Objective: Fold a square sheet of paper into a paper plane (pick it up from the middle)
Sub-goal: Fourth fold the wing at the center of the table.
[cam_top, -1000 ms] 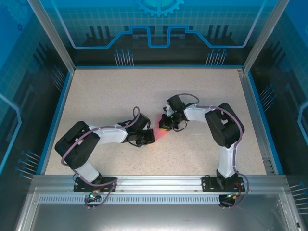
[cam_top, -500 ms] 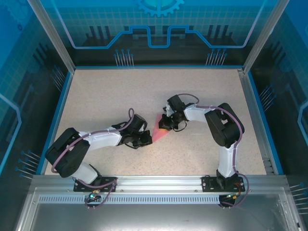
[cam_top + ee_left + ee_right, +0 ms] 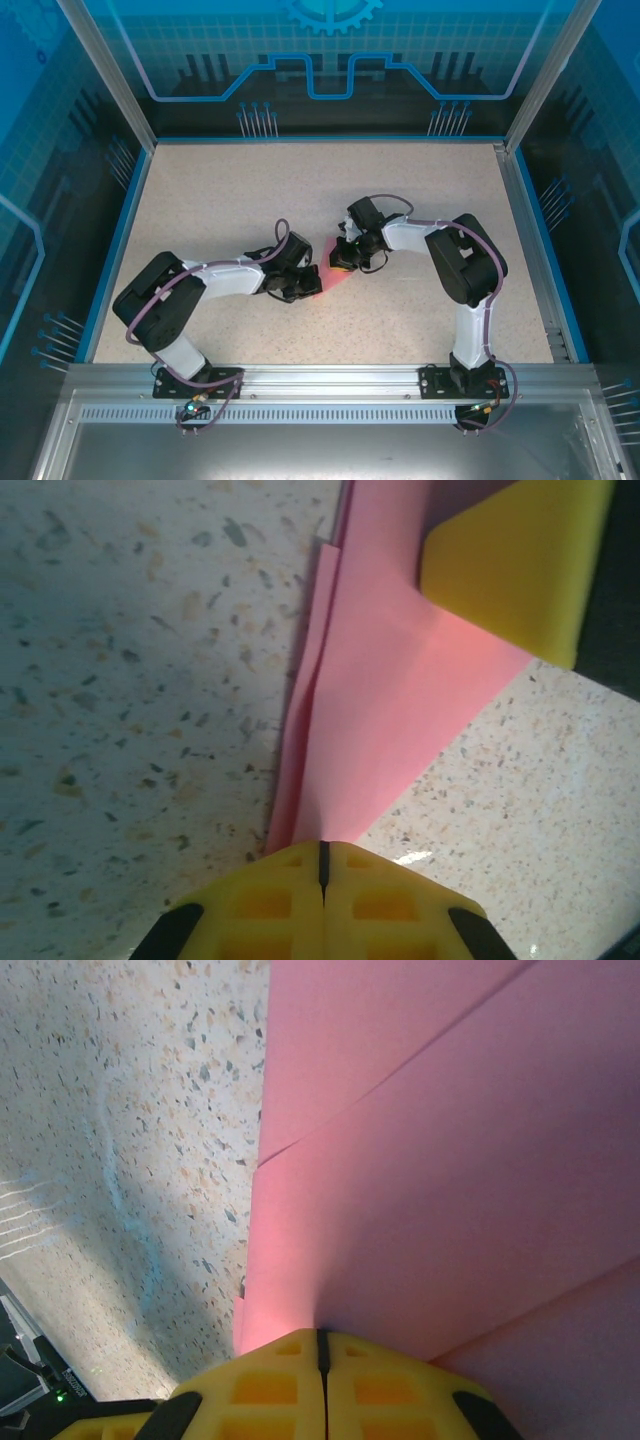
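**Now the left arm is bent up again and both grippers hold the paper**

The pink paper (image 3: pixel 328 279) lies near the middle of the table (image 3: pixel 250 190), between the two grippers. Half a second ago more of it showed as a pink triangle. Now a smaller bit of pink shows from above, because the left gripper (image 3: pixel 308 287) has slid a little to the right over it. The left arm (image 3: pixel 225 277) was stretched low before; now its elbow is higher up and more bent. The right arm (image 3: pixel 465 260) has not moved.

Count them: one pink paper, two arms, two grippers and one table.

From above, the long way of the paper goes from the lower left to the upper right, from the left gripper to the right gripper (image 3: pixel 343 262). In the left wrist view it is thin at the bottom, at the yellow fingertips, and gets wider going up. Long folds run the same way.

The left gripper's jaws are pressed together and pinch the thin end of the paper. The right gripper's jaws are pressed together too and pinch the paper's wider part.
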